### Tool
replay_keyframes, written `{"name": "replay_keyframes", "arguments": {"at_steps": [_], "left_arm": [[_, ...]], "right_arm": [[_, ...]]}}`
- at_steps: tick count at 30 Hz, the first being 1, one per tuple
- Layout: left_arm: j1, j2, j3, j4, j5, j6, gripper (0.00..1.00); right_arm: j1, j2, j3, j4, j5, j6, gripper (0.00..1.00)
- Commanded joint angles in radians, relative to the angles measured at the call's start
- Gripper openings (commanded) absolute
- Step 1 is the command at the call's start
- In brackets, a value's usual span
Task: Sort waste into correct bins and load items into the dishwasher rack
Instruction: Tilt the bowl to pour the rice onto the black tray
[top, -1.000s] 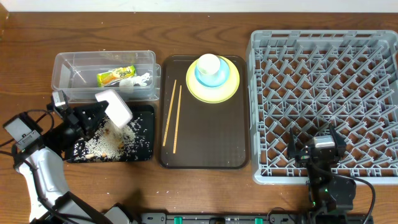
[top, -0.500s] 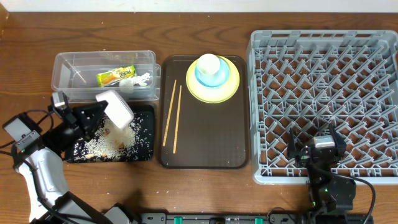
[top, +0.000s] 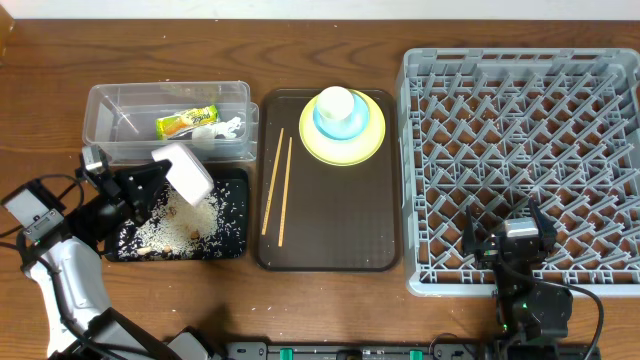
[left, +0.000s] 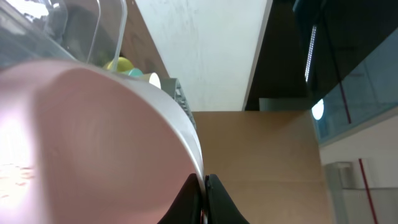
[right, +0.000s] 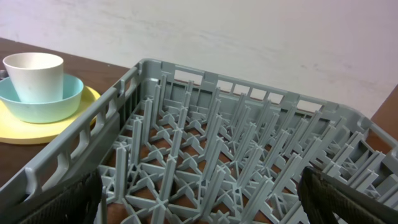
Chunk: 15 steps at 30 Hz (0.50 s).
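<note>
White bowl (top: 185, 172), tilted over black tray (top: 236, 246) of rice (top: 190, 228), grasped by my left claw (top: 157, 186); right claw (top: 505, 218) released, at 6 o'clock of rack (top: 410, 180).

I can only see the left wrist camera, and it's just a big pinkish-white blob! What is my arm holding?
Observer: Your left gripper is clamped on the rim of a white bowl. The bowl is tipped on its side over the black tray.
Operator: Is there any rice under it?
Observer: Yes, rice scraps lie scattered in the black tray below the bowl.
Operator: Where's the snack wrapper?
Observer: The yellow-green wrapper lies in the clear tub, next to a white napkin.
</note>
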Motion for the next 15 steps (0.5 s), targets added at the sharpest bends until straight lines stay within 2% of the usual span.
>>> {"name": "replay_keyframes", "arguments": {"at_steps": [1, 6, 11, 15], "left_arm": [[0.002, -0.007, 0.004, -0.006, 0.031, -0.070, 0.06], [0.000, -0.008, 0.004, 0.008, 0.030, -0.078, 0.06], [0.000, -0.008, 0.004, 0.050, -0.036, -0.074, 0.07], [0.000, -0.008, 0.004, 0.050, 0.020, -0.088, 0.06]], "right_arm": [[-0.001, -0.002, -0.002, -0.004, -0.004, 0.003, 0.99], [-0.001, -0.002, -0.002, -0.004, -0.003, 0.003, 0.99], [-0.001, -0.002, -0.002, -0.004, -0.003, 0.003, 0.99], [-0.001, -0.002, -0.002, -0.004, -0.003, 0.003, 0.99]]}}
